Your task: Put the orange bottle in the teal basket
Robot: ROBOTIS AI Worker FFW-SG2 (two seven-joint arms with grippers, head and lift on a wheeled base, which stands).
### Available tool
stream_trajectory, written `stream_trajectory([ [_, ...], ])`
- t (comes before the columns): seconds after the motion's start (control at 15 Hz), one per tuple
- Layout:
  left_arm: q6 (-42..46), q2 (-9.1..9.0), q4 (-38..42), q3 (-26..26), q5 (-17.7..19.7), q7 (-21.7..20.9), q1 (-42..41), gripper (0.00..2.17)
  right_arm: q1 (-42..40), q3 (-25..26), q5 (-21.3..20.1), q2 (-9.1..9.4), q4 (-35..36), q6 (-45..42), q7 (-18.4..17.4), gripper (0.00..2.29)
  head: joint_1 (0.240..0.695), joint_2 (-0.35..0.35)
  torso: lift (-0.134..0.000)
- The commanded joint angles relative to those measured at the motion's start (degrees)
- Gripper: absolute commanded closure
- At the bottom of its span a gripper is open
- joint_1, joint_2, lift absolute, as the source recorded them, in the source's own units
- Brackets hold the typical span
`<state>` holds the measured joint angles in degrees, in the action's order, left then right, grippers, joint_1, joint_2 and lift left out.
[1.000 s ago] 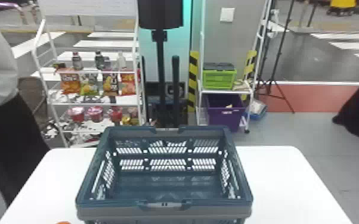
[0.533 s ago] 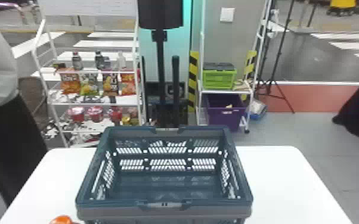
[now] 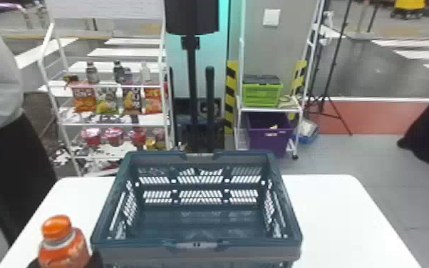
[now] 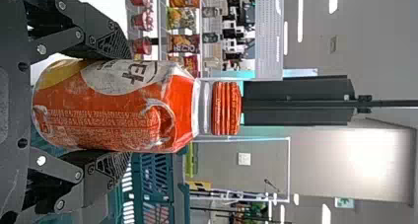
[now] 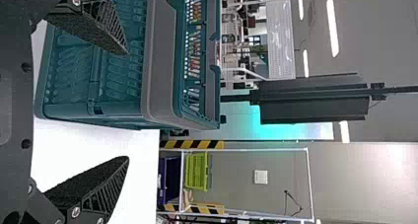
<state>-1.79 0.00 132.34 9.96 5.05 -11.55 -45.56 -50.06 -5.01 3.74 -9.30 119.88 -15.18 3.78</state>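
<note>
White table (image 3: pixel 338 221) surface w/ rounded corners lay under the work. Orange bottle (image 3: pixel 62 249) was outside the teal basket (image 3: pixel 135 253), just to its L near the front L corner, approx. upright, orange cap up. L tool (image 3: pixel 64 261) pinched bottle body betw. its two fingers, one per side; neck & cap stood clear past the tips. Basket sat on table, open side up, slotted walls, grey band below front rim. R tool (image 5: pixel 127 105) was near basket, fingers spread wide; contact w/ basket couldn't be told. Beyond table: white shelf unit (image 3: pixel 114 124) at L w/ small bottles, snack bags (image 3: pixel 107 99) & red tubs (image 3: pixel 113 136); at R, rack w/ lime crate (image 3: pixel 262 93) above purple bin (image 3: pixel 269 137).
</note>
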Motion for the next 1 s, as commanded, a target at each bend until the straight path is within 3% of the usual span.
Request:
stream_trajectory([
  [0.0,-10.5,-0.15,3.1,1.9,0.7,-0.4,4.6,0.54,0.4,0.0,-0.1,0.42,-0.3,0.7,0.0,0.13,0.499,0.0,0.0],
  [0.13,-18.2,-0.15,4.2,1.8,1.0,-1.1,9.5,0.53,0.8,0.0,-0.3,0.6,-0.7,1.1,-0.1,0.13,0.499,0.0,0.0],
  [0.53,-35.4,6.33,3.4,0.1,1.2,-2.4,24.3,0.53,2.4,0.1,-0.9,1.22,-2.0,3.4,-0.5,0.13,0.499,0.0,0.0],
  [0.8,-46.3,11.07,-4.0,-5.5,-0.7,-6.2,36.3,0.53,3.0,0.4,-0.9,1.92,-3.0,3.5,-0.6,0.13,0.499,0.0,0.0],
  [0.93,-48.3,12.57,-8.3,-8.6,-1.7,-7.4,41.3,0.53,3.1,0.8,-0.9,2.36,-3.5,3.5,-0.6,0.13,0.499,0.0,0.0],
])
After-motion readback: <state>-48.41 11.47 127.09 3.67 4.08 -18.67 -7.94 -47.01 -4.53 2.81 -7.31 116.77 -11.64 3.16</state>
